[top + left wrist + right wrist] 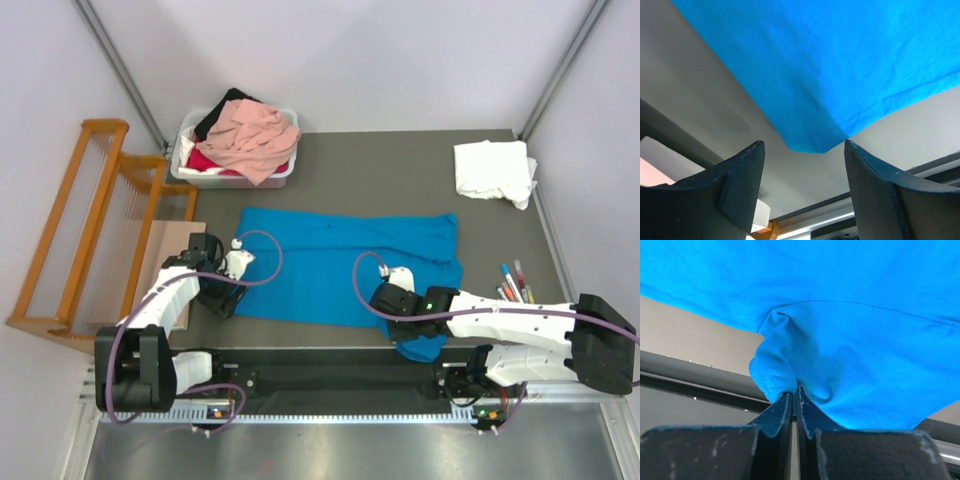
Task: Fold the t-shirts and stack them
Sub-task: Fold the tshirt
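Observation:
A bright blue t-shirt (pixel 340 265) lies spread flat across the middle of the table. My left gripper (pixel 225 292) is open at the shirt's near-left corner. In the left wrist view that corner (pixel 812 142) lies on the table just ahead of the open gripper (pixel 802 167), touching neither finger. My right gripper (pixel 402 322) is shut on the shirt's near-right edge. In the right wrist view the gripper (pixel 795 392) pinches a bunched fold of blue hem (pixel 777 365). A folded white t-shirt (pixel 492 170) sits at the far right. A salmon-pink t-shirt (pixel 255 135) tops a pile with red (pixel 205 160) and black (pixel 215 115) cloth.
The pile sits in a white plastic tub (pixel 230 181) at the back left. A wooden slatted rack (pixel 95 220) stands along the left edge. Several markers (pixel 513 282) lie near the right arm. A metal rail runs along the near table edge.

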